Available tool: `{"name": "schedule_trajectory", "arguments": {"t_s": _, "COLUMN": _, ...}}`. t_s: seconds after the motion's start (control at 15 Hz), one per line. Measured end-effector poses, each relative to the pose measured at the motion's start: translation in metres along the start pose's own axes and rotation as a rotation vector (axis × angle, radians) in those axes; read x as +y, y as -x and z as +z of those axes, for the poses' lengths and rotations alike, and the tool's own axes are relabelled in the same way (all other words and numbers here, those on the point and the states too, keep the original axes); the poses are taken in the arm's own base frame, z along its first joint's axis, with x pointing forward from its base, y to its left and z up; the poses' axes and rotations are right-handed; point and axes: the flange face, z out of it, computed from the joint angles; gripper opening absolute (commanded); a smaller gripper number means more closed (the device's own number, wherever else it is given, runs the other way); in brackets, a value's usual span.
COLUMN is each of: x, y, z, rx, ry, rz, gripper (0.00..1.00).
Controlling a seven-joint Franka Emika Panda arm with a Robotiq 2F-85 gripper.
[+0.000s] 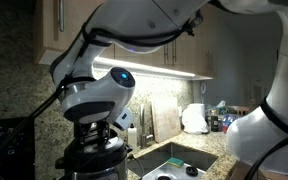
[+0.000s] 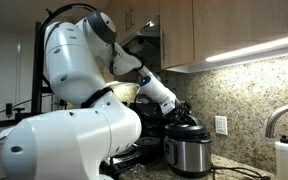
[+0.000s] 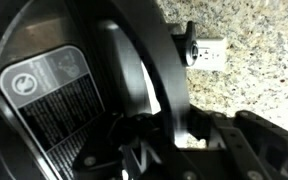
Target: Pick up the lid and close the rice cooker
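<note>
The white arm (image 2: 84, 60) folds at the elbow, and in both exterior views its forearm slants down to the wrist (image 1: 112, 88). The hand (image 1: 94, 135) hangs below the wrist and points straight down, jaws closed together. In the wrist view the hand's dark frame fills the lower edge, in shadow.

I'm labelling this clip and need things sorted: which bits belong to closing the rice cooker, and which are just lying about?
For the job: lid, rice cooker, pincer.

Just lying about: wall socket, tap, soap bottle, white lump.
</note>
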Motion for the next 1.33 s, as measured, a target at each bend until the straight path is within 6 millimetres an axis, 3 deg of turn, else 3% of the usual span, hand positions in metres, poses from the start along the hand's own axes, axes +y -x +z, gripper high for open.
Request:
{"name": "schedule_trajectory", "arguments": {"t_s": 0.53, "x": 0.0005, "y": 0.0003, "z": -0.0003, "rx": 0.003, "ry": -0.001, "rz": 0.001, "gripper": 0.00}}
{"name": "schedule_trajectory", "arguments": {"t_s": 1.33, "x": 0.0063, "y": -0.0016, "z": -0.0017, "rx": 0.096, "ry": -0.039, "rz": 0.232, "gripper": 0.00}}
